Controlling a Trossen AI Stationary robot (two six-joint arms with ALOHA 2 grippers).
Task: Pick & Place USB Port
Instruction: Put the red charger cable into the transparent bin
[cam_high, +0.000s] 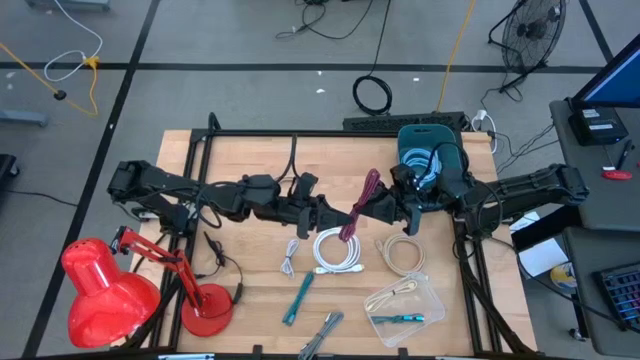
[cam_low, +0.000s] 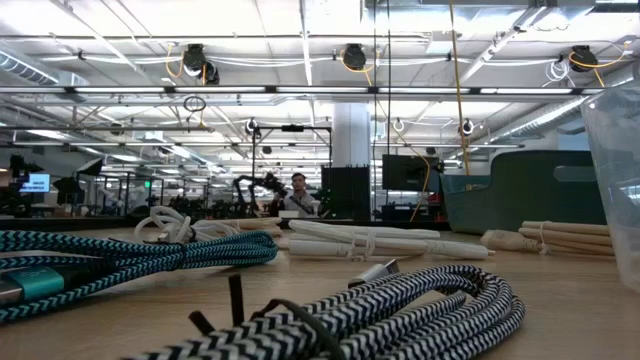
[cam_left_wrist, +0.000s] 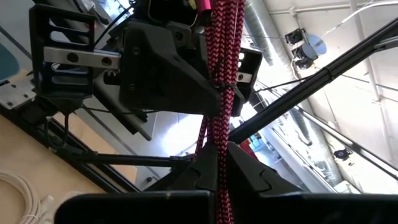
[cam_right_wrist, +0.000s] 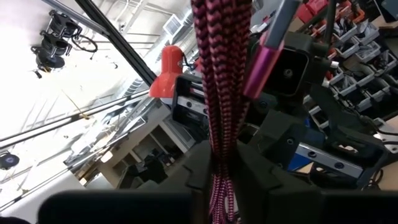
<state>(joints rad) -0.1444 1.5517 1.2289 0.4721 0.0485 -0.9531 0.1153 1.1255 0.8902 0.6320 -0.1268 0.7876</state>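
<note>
A dark red braided USB cable bundle (cam_high: 358, 208) hangs in the air over the middle of the table. My left gripper (cam_high: 340, 216) reaches in from the table's left and is shut on it. My right gripper (cam_high: 377, 205) comes from the right and is shut on the same bundle. In the right wrist view a pink metallic plug (cam_right_wrist: 266, 59) sticks out beside the strands. The low view shows neither gripper. My left gripper pinches the bundled strands (cam_left_wrist: 217, 146) between its two fingers (cam_left_wrist: 249, 174), which lie across the cable. It comes nearly level from the table's left. The bundle is clear of the table and runs on past the fingers, tied by a thin band. My right gripper pinches the same bundle's strands (cam_right_wrist: 221, 146) between its two fingers (cam_right_wrist: 258, 168), lying across the cable. It comes from the table's right, slanting slightly upward. The cable is lifted clear, and its pink plug end stands beyond the fingers.
Below lie a white coiled cable (cam_high: 337, 250), a beige coil (cam_high: 403, 253), a grey cable (cam_high: 290, 258), a teal cable (cam_high: 297, 298) and a black-and-white one (cam_high: 322, 335). A clear container (cam_high: 405, 310) stands near right, a teal bin (cam_high: 430, 155) far right, a red lamp (cam_high: 110, 295) near left.
</note>
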